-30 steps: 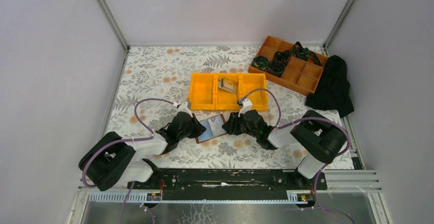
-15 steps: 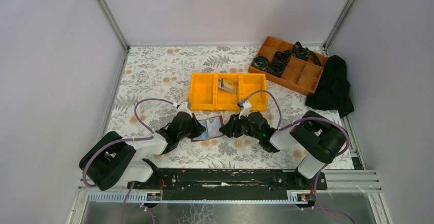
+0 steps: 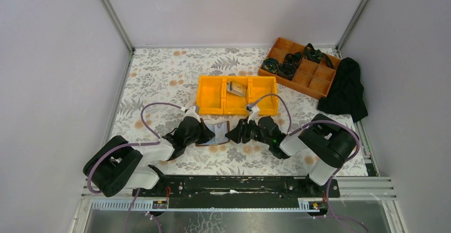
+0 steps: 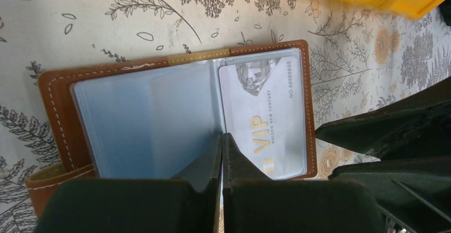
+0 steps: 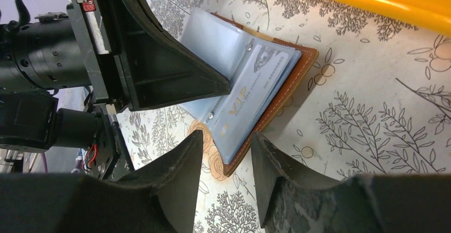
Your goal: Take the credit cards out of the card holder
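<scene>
The brown leather card holder [image 3: 217, 131] lies open on the floral table between both grippers. Its clear sleeves show in the left wrist view, and one silvery credit card [image 4: 264, 115] printed "VIP" sits in the right-hand sleeve. My left gripper [image 4: 222, 136] is shut, its tips pressing on the fold between the sleeves. My right gripper [image 5: 227, 133] is open, its fingers straddling the near corner of the card holder [image 5: 298, 78] without touching it. The same card [image 5: 255, 84] is seen tilted up there. Another pale card [image 3: 235, 88] lies in the yellow bin.
A yellow three-compartment bin [image 3: 223, 111] stands just behind the holder. A brown divided tray [image 3: 314, 78] with dark rolled items sits at the back right, with a black cloth [image 3: 345, 92] beside it. White walls close in both sides.
My right gripper has moved left up to the holder's edge. The holder's right half has lifted and looks narrower from above. The left gripper has stayed shut in place.
</scene>
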Controlling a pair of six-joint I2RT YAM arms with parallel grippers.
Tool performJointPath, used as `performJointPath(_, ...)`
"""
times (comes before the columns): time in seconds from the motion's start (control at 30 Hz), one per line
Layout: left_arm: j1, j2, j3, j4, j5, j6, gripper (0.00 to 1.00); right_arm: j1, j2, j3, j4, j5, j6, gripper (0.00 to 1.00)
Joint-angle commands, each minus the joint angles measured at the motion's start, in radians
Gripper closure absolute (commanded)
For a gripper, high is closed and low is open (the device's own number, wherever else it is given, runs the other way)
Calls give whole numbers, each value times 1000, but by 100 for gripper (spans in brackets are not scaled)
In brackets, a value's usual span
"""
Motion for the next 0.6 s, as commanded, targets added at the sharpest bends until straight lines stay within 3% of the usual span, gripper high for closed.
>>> performJointPath(0.0,-3,4,-25,1,39,12,99,6,15,13,74,-41,18,55)
performJointPath(0.57,-2,56,-16,32,73,11,98,6,84,56,135,-96,54,58)
